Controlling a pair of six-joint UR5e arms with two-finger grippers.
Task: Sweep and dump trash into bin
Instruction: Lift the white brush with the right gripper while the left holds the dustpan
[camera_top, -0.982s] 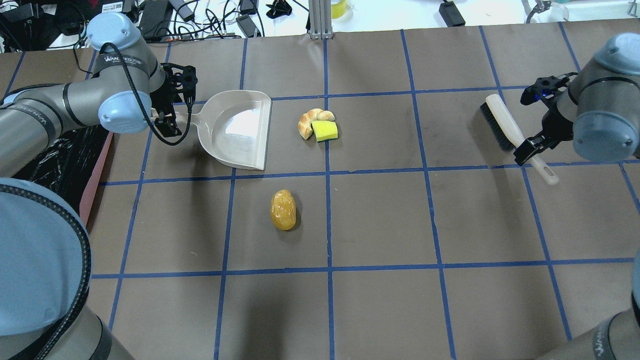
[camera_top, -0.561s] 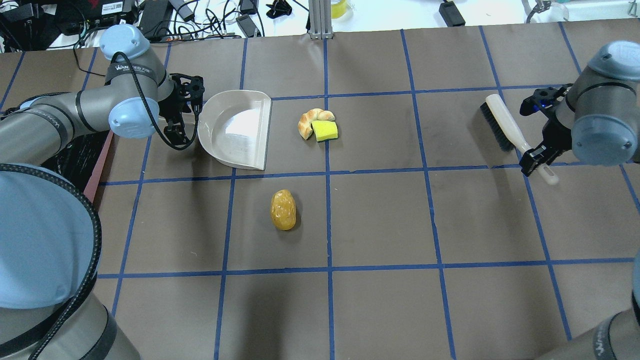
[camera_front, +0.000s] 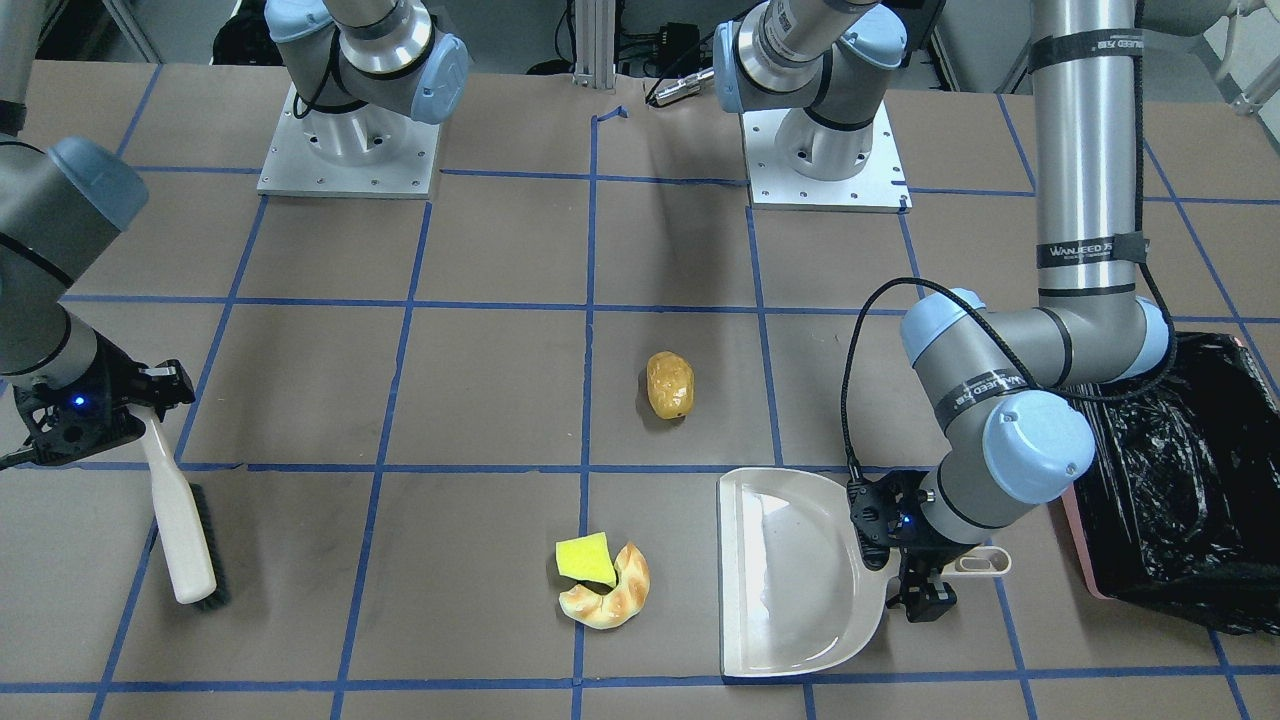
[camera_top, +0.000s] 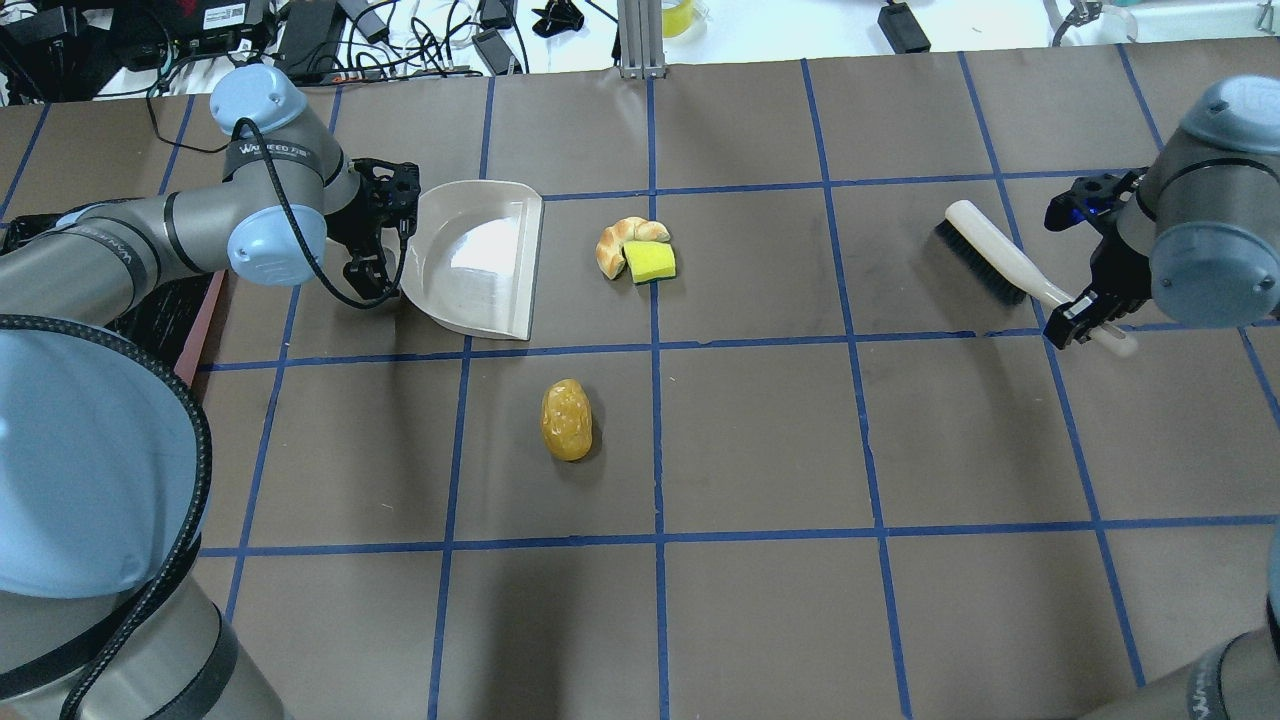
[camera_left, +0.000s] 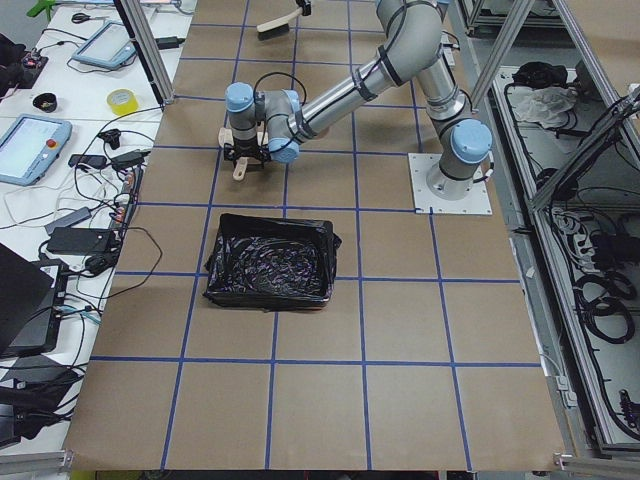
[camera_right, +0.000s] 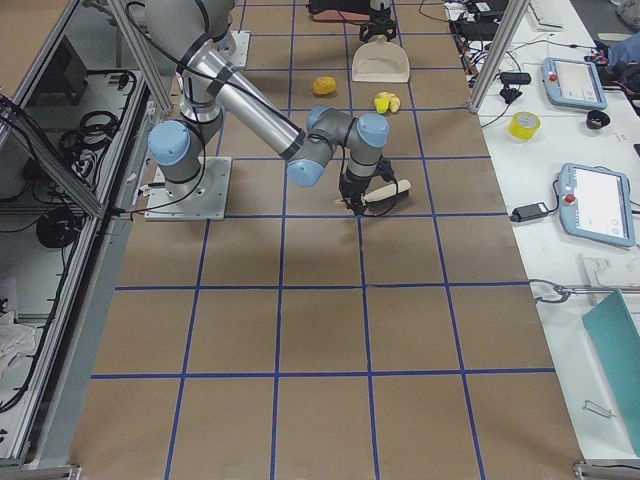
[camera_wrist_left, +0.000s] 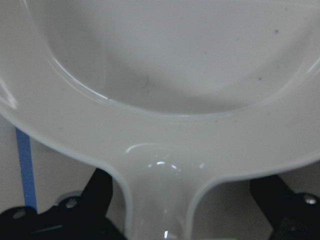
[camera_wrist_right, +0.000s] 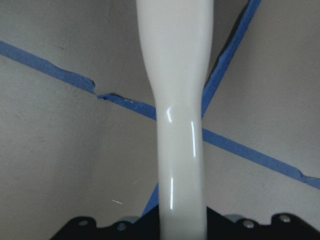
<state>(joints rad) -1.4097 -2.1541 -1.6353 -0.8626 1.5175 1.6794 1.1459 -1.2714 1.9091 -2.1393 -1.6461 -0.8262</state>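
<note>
The trash lies on the table: a potato (camera_top: 567, 419), and a croissant (camera_top: 615, 240) touching a yellow-green wedge (camera_top: 650, 262). The cream dustpan (camera_top: 480, 260) sits just left of the croissant and wedge, its mouth facing them. My left gripper (camera_top: 392, 235) straddles the dustpan's handle (camera_wrist_left: 160, 200); its fingers stand apart from the handle, open. My right gripper (camera_top: 1085, 318) is shut on the handle of the cream brush (camera_top: 985, 255) at the far right. The bin (camera_front: 1170, 480), pink with a black bag, stands beside the left arm.
The bin's pink edge (camera_top: 195, 310) shows under my left arm in the overhead view. Cables and boxes (camera_top: 400, 30) lie beyond the table's far edge. Blue tape lines grid the brown table (camera_top: 760, 440).
My left gripper has come down over the dustpan's handle; the dustpan has stayed put. My right gripper has turned the brush, its head swinging left and away from the arm.
</note>
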